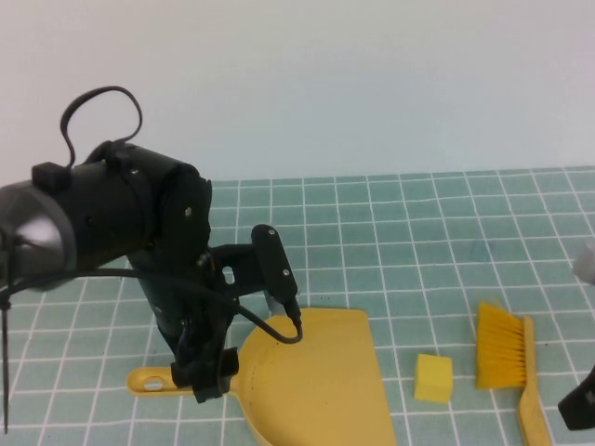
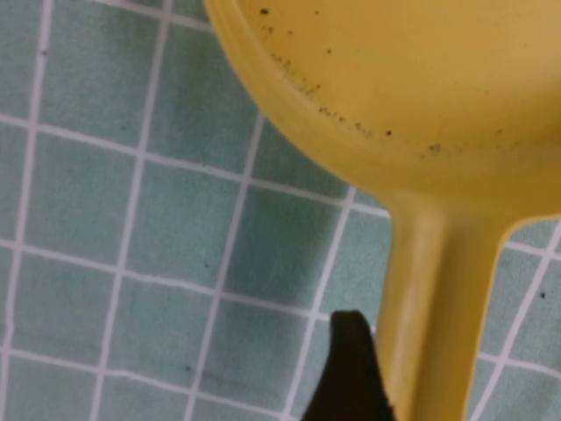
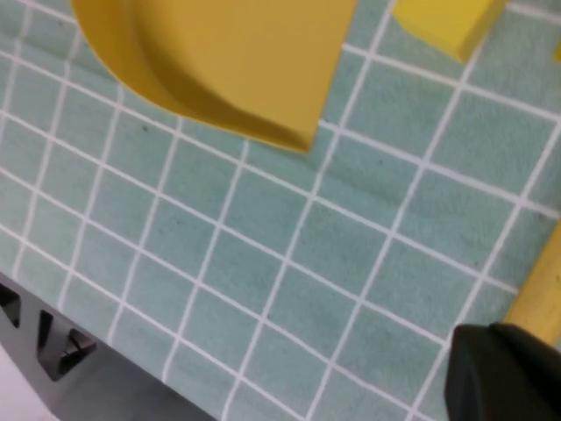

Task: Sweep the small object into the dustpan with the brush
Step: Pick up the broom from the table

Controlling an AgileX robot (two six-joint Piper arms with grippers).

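Note:
The yellow dustpan (image 1: 321, 372) lies flat on the green tiled mat, mouth towards the right. My left gripper (image 1: 209, 379) is above the dustpan's handle (image 1: 153, 379). In the left wrist view the handle (image 2: 438, 298) runs right beside the gripper's black tip. The small yellow block (image 1: 433, 377) sits on the mat between the dustpan and the brush. The yellow brush (image 1: 505, 348) lies flat with its handle pointing towards the front edge. My right gripper (image 1: 578, 406) is raised at the front right, just right of the brush handle (image 3: 542, 298).
The left arm's bulky black body and cables (image 1: 121, 223) hang over the left part of the mat. A pale grey thing (image 1: 586, 265) shows at the right edge. The mat's front edge and a grey frame (image 3: 53, 351) show in the right wrist view.

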